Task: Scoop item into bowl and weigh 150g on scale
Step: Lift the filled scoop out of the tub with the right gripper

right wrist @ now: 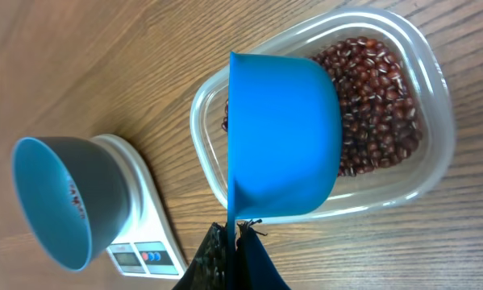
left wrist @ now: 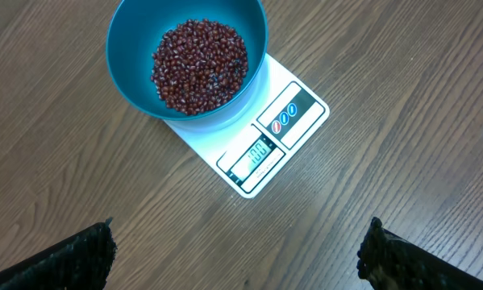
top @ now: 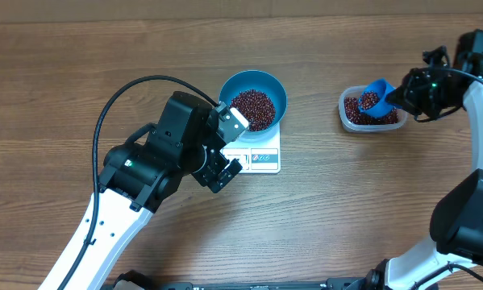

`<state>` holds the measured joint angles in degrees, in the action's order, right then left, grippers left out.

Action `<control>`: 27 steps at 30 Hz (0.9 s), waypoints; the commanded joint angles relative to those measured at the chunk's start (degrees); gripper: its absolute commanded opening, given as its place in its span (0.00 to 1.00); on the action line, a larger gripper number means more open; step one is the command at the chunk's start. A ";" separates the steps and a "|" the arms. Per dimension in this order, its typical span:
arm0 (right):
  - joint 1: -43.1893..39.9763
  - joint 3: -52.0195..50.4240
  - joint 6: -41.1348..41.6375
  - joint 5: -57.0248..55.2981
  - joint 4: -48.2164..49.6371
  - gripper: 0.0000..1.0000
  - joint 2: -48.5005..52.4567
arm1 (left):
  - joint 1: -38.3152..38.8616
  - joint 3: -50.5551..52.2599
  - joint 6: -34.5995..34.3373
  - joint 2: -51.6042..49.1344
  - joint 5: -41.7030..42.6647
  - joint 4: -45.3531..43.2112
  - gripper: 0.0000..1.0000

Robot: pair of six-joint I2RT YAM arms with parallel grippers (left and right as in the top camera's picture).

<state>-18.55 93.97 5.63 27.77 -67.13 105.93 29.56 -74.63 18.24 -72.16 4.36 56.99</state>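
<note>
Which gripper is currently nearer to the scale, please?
Left. The left gripper hangs open right beside the scale's display end; the right gripper, shut on the scoop, is farther away over the clear tub.

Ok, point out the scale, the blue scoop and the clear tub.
scale (left wrist: 257, 152), left wrist view, on its display.
blue scoop (right wrist: 285, 137), right wrist view, on the cup's outer wall.
clear tub (right wrist: 443, 129), right wrist view, on its wall.

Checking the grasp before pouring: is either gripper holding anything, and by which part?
The right gripper holds the blue scoop by its handle; the left gripper is open and empty.
</note>
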 commanded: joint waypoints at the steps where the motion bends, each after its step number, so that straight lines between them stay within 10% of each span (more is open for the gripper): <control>1: -2.12 1.79 -2.91 6.99 -0.61 0.04 0.15 | -0.39 -1.29 1.05 0.15 -0.33 -0.26 1.00; 27: -2.32 1.79 -13.51 25.75 -3.91 0.04 -0.09 | -0.39 -1.29 1.05 0.15 -0.33 -0.24 1.00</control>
<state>-21.74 93.97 -6.20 50.70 -71.20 105.93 29.56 -74.63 18.24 -72.16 4.36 56.99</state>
